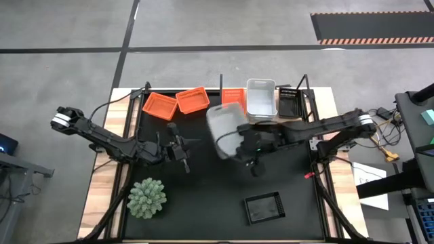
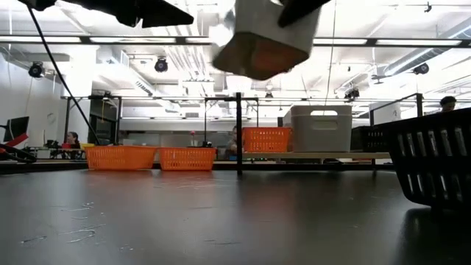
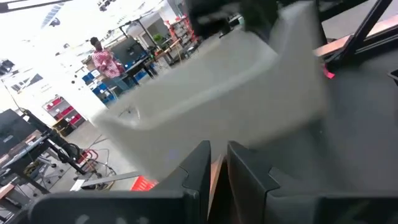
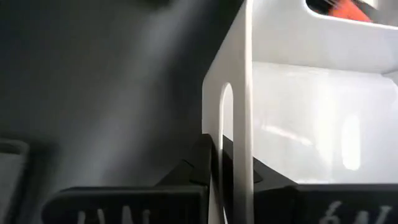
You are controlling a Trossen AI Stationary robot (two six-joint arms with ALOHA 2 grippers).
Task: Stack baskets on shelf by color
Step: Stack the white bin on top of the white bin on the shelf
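Your count: three orange-red plastic baskets (image 1: pixel 192 100), two black (image 1: pixel 263 207), two white: one on the wooden shelf (image 1: pixel 306 120), one (image 1: pixel 225 130) lifted mid-desk, right tool (image 4: pixel 231 171) clamped on its wall. Left tool (image 3: pixel 217 163) nearly together, empty.

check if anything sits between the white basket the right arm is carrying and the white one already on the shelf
Nothing visible does. The right gripper holds the white basket in the air, and the shelved white basket is just beyond, with an orange basket and a black one beside it.
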